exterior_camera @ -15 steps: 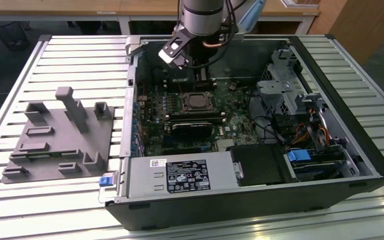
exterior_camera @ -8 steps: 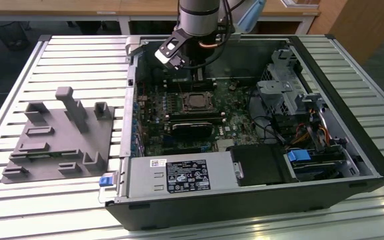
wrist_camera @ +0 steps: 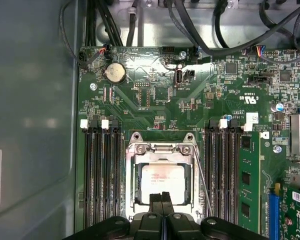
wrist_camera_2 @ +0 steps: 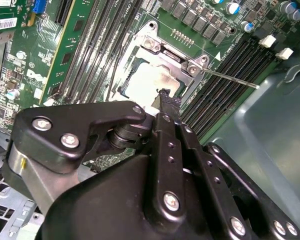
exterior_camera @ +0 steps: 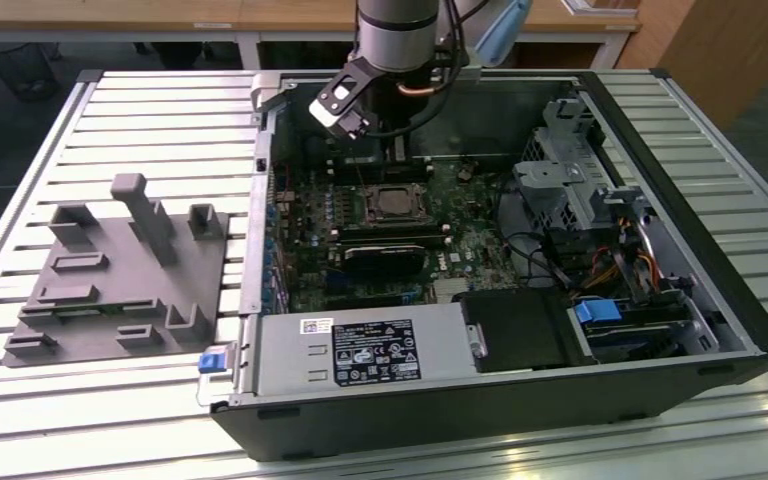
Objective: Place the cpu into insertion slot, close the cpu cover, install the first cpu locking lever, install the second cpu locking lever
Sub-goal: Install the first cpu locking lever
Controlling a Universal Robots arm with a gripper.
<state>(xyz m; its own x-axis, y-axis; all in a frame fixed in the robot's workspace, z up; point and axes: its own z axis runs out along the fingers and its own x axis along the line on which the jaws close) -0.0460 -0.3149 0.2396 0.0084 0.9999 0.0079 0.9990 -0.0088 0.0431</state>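
The exterior view looks steeply down from high up and well back, taking in the whole open computer case (exterior_camera: pixel 711 270) on its slatted table (exterior_camera: pixel 144 110), with the arm (exterior_camera: pixel 398 35) entering at the far side. The first wrist view faces squarely down on the green circuit board (wrist_camera: pixel 155 105) from close above. The second wrist view slants past the gripper (wrist_camera_2: pixel 165 97), closer still. All three share the cpu (exterior_camera: pixel 391 205) and the board around it
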